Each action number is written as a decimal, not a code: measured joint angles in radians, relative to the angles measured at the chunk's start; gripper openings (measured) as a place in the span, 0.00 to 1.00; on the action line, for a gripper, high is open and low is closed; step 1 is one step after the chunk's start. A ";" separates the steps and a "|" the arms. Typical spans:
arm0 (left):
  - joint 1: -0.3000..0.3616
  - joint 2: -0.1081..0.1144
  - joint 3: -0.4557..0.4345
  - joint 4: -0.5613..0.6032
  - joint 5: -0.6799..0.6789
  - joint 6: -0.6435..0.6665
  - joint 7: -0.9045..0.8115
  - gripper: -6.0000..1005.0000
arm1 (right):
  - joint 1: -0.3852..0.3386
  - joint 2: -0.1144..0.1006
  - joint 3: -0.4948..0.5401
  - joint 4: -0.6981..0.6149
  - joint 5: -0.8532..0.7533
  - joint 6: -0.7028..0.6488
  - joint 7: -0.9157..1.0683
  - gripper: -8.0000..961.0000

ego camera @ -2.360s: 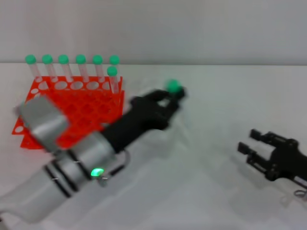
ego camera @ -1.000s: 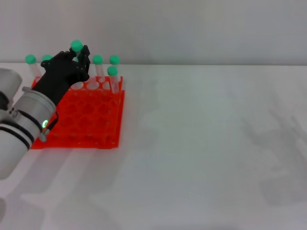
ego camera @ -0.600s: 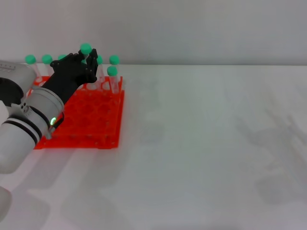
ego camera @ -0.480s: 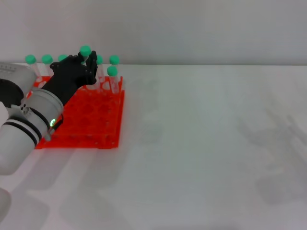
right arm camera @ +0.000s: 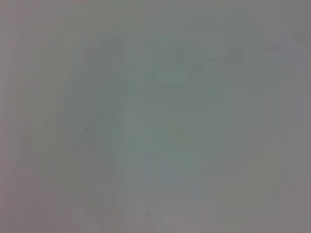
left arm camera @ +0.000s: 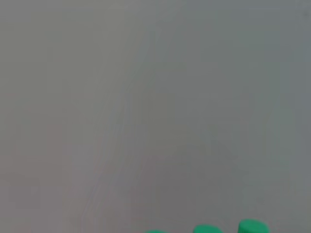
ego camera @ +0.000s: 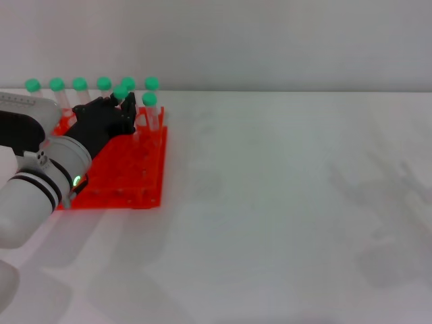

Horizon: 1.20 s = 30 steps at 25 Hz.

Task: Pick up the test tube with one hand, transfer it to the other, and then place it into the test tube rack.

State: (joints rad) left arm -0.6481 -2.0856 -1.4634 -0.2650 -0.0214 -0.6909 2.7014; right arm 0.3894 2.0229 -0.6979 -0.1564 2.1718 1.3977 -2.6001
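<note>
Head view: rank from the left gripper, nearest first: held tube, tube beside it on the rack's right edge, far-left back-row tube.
1. Held tube, in the left gripper, over the rack.
2. Right-edge tube, just to the right.
3. Far-left back-row tube, at the rack's opposite corner.

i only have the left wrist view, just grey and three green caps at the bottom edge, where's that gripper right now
Observer: The head view shows the left gripper over the back part of the test tube rack.
Operator: is it holding the tube
Observer: Yes, it grips the test tube just below the green cap, with the tube upright.
Operator: anything close to it
Observer: Another tube stands in the rack just to its right, and the back row tubes stand behind it.
</note>
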 joint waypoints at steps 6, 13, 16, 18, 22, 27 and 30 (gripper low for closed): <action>-0.007 0.001 0.008 0.008 0.007 0.039 0.005 0.22 | 0.000 0.000 0.000 0.000 0.000 0.006 0.000 0.87; 0.035 -0.003 0.011 -0.007 0.012 0.015 0.018 0.22 | -0.003 0.000 0.006 0.000 0.000 0.007 0.000 0.87; 0.103 -0.004 0.011 -0.035 0.008 -0.055 0.016 0.23 | -0.002 -0.002 0.009 -0.003 0.000 -0.004 -0.001 0.87; 0.156 -0.004 0.011 -0.048 0.003 -0.124 0.015 0.36 | -0.001 -0.003 0.009 -0.004 0.000 -0.008 -0.003 0.87; 0.277 -0.004 0.007 -0.045 -0.048 -0.278 0.013 0.56 | 0.000 -0.003 0.028 -0.007 0.001 -0.016 -0.032 0.87; 0.404 -0.006 0.005 0.018 -0.208 -0.489 0.011 0.69 | -0.008 -0.004 0.087 0.000 0.011 -0.020 -0.036 0.87; 0.445 -0.007 0.004 0.104 -0.319 -0.612 -0.018 0.73 | -0.013 -0.003 0.125 0.001 0.011 -0.039 -0.037 0.87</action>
State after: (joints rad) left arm -0.2036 -2.0923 -1.4596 -0.1607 -0.3406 -1.3026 2.6833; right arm 0.3768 2.0201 -0.5730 -0.1557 2.1830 1.3585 -2.6367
